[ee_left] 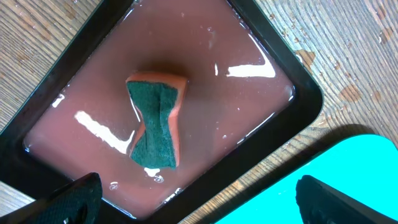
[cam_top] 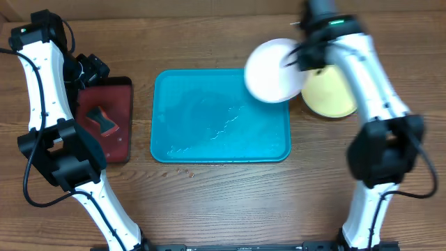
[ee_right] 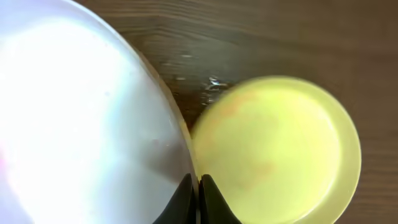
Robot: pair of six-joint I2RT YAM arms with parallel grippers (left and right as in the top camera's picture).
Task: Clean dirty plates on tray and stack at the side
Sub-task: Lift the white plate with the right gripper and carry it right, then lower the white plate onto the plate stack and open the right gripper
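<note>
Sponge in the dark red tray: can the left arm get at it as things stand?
Probably yes: the left gripper hangs open over the sponge, which lies uncovered in the dark red tray.

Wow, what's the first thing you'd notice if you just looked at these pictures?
The big turquoise tray, wet and shiny, sits in the middle of the table. At its far right corner the right end effector pinches a white plate by the rim, next to a yellow-green plate lying on the table. On the left, a green-and-orange sponge lies in a wet dark red tray.
</note>
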